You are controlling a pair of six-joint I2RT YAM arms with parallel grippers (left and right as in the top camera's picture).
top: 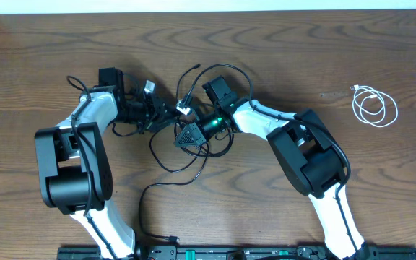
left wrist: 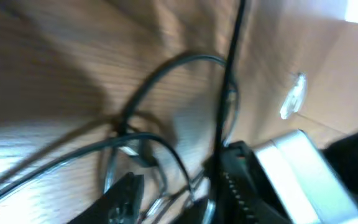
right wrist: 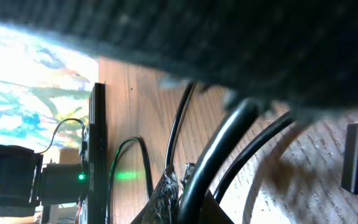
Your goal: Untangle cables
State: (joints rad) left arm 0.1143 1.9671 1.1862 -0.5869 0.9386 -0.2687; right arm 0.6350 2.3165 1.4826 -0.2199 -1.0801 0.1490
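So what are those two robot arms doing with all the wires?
They are working on a knot of black cables in the middle of the table. The left gripper and the right gripper reach into the tangle from opposite sides. The right one is shut, but it is hard to see whether it pinches a cable. The white cable already lies coiled by itself, off to the right.

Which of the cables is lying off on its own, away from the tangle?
The white cable, coiled alone at far right in the overhead view; the black cables are tangled together centrally.
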